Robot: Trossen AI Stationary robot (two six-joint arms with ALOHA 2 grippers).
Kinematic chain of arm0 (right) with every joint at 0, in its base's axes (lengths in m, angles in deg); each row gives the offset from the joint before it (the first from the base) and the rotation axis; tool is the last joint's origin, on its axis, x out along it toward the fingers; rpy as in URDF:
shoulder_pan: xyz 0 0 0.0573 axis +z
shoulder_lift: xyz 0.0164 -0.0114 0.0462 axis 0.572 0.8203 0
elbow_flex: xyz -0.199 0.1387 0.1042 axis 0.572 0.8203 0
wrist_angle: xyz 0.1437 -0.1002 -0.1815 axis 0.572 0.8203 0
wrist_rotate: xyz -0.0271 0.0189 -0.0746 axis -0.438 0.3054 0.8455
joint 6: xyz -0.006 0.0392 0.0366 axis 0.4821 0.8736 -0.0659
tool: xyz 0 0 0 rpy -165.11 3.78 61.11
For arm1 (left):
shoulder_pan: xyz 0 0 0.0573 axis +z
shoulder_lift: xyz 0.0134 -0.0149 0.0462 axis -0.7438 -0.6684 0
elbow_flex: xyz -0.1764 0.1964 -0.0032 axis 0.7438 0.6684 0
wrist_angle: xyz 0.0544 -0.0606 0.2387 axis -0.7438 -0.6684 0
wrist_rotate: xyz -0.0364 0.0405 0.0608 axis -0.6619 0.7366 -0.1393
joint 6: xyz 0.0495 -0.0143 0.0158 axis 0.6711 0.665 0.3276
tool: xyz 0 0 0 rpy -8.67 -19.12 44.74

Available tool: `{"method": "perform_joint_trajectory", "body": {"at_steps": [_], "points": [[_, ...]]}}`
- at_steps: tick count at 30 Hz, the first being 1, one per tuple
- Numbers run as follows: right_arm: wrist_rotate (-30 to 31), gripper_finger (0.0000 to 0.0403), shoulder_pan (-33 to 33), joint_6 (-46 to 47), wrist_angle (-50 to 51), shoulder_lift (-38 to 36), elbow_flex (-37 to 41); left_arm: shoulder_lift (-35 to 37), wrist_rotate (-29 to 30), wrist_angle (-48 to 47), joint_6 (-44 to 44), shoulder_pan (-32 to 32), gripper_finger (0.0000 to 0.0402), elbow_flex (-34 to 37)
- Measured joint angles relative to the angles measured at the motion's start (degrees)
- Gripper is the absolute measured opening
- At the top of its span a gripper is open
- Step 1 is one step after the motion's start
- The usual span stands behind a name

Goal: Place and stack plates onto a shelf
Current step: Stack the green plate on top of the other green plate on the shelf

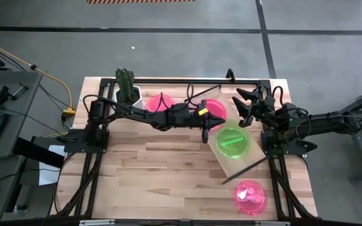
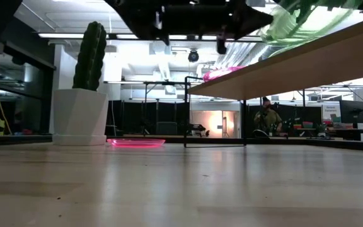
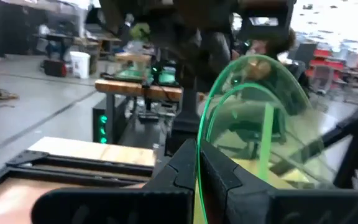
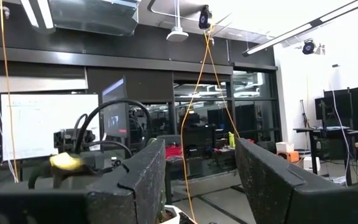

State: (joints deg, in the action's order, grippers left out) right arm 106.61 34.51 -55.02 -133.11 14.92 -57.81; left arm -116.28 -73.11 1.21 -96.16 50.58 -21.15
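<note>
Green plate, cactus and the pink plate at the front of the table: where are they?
Green plate [image 1: 232, 139], high view, its middle.
Cactus [image 2: 90, 57], low view, the middle of its stem.
Front pink plate [image 1: 250, 196], high view, its middle.

The left claw [image 1: 205, 134] grips the near rim of the neon green round translucent plastic plate [image 1: 232, 141], which lies just right of it on the rectangular light-wood shelf board [image 1: 241, 166]. Just behind the claw, a bright pink round plastic plate [image 1: 213, 108] sits on the board's far end. Behind and to the claw's left, a second pink plate [image 1: 161, 102] lies on the plank tabletop [image 1: 156, 176] beside the white hexagonal cactus pot [image 1: 129, 95]. A third pink plate [image 1: 250, 195] lies well in front, to the right. The right claw [image 1: 246, 104] hangs behind the green plate.
</note>
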Motion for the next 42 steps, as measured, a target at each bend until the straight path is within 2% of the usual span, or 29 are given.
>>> {"method": "perform_joint_trajectory", "body": {"at_steps": [3,8,24,34,42], "points": [[0.38,0.0185,0.0,-0.16,-0.12,0.0,0.01,-2.92,-2.67,-0.32,0.03,-0.28,0.0,-3.52],[0.56,0.0185,0.0,0.02,-0.28,-0.02,0.0,-4.39,-3.3,-1.8,0.25,-0.57,0.0,-5.55],[0.7,0.0185,0.0,-0.49,0.36,-0.02,0.0,-3.7,-2.99,-10.17,0.92,-0.13,0.0,-5.58],[0.69,0.0185,0.0,-0.42,0.66,-0.02,0.0,-3.61,-2.72,-10.76,0.98,0.02,0.0001,-5.58],[0.79,0.0185,0.0,-0.85,0.64,-0.02,0.0,-3.61,-2.72,-10.74,1.07,0.09,0.0038,-5.58]]}}
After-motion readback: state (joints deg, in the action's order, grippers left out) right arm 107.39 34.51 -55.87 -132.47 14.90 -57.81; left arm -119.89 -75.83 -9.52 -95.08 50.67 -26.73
